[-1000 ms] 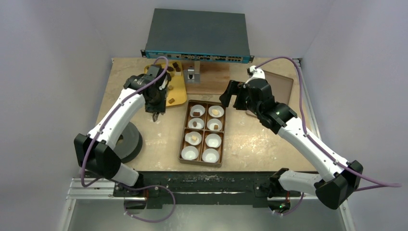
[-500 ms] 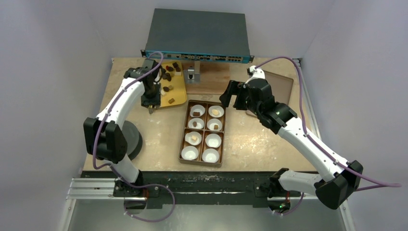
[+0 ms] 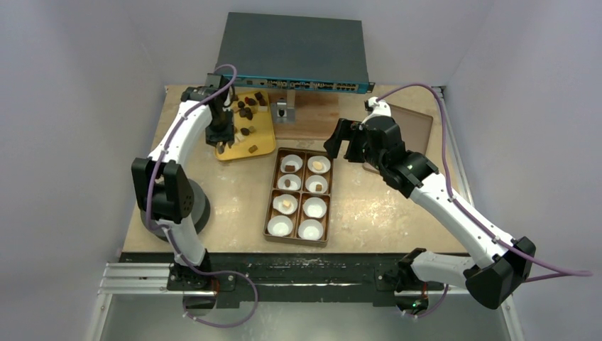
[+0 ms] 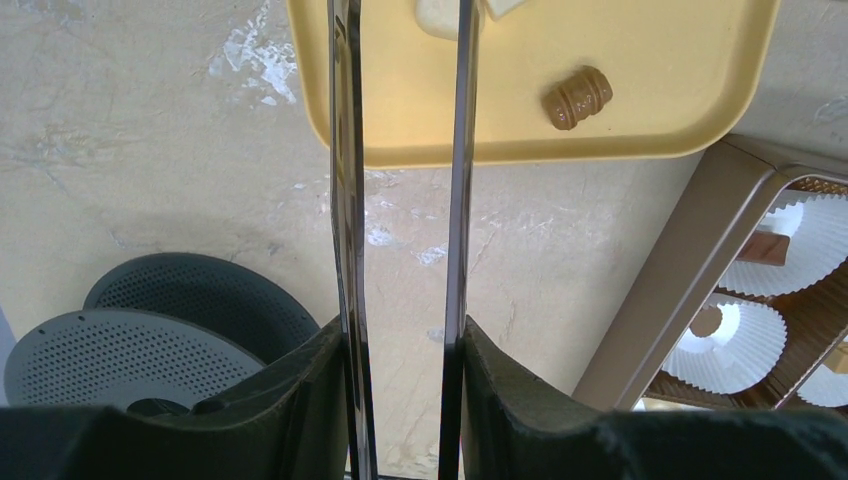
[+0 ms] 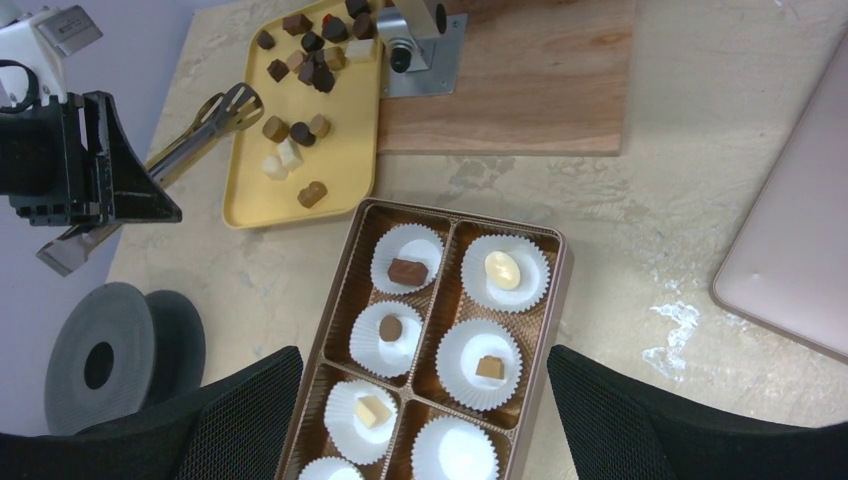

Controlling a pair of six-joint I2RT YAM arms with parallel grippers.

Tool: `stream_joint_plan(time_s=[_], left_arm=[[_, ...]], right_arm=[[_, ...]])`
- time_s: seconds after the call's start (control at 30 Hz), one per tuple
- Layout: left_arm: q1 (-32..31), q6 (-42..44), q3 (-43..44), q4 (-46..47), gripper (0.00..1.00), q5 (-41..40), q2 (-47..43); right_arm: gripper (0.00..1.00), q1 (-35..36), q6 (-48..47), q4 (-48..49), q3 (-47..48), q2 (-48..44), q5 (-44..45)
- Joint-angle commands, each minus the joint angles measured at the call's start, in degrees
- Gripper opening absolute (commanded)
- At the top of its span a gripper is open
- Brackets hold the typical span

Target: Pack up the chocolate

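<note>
Two pale chocolate pieces (image 4: 455, 12) sit cut off behind the left pincer (image 4: 400, 150)

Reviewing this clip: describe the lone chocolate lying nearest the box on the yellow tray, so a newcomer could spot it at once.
Start at the yellow tray at the table's far left, beside the brown compartment box. Go to the tray's near edge, towards the box: there a tan ridged chocolate lies by itself. Its neighbours cluster further back and are mostly dark brown or pale; this one sits apart, caramel-coloured with grooves across its top.
</note>
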Motion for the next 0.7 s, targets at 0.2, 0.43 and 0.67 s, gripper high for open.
stream_joint_plan(time_s=[0.2,0.43,0.67], left_arm=[[0.8,1.7,4.0,0.2,0.37,1.0,4.2],[0.9,1.6,4.7,0.7,0.37,2.0,6.7],[0.9,-2.4,-3.2,7.9,0.36,2.8,2.1]], right_arm=[[0.89,0.0,-0.7,0.8,2.3,-1.1,0.3],[0.89,0.0,-0.7,0.5,2.3,-1.3,0.6],[0.89,0.0,-0.7,0.5,2.2,-1.5,0.6]])
